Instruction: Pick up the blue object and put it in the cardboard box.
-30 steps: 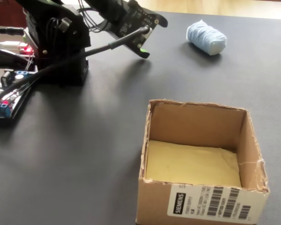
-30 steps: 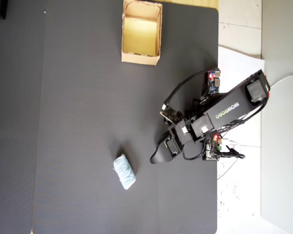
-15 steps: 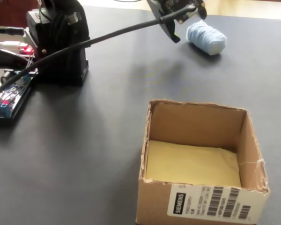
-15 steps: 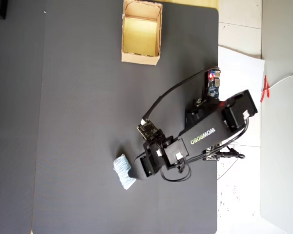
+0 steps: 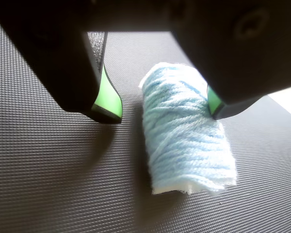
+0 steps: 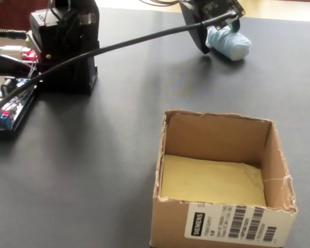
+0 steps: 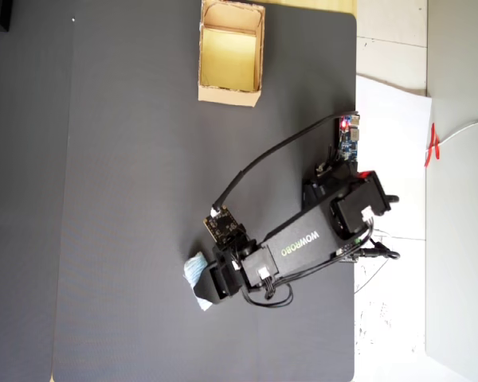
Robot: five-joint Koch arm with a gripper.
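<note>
The blue object (image 5: 186, 141), a pale blue yarn-like bundle, lies on the dark mat between my gripper's (image 5: 161, 107) two jaws. The right green pad (image 5: 213, 103) is against its side, while the left pad (image 5: 108, 97) stands a clear gap away, so the gripper is open. In the fixed view the gripper (image 6: 217, 33) hangs over the far, left end of the blue object (image 6: 231, 45) at the far right. From overhead, the gripper (image 7: 207, 286) covers most of the blue object (image 7: 193, 270). The cardboard box (image 6: 217, 137) stands open in front, also seen as the cardboard box (image 7: 229, 96) at the mat's top.
The arm's black base (image 6: 64, 46) and circuit boards (image 6: 5, 113) sit at the left of the fixed view, with a cable running to the gripper. Overhead, the dark mat (image 7: 127, 199) ends at a white surface (image 7: 390, 103) on the right.
The arm has reached out from beside its base to the blue object, and the gripper has come down with its jaws on either side of it. The box and bundle have not moved.
</note>
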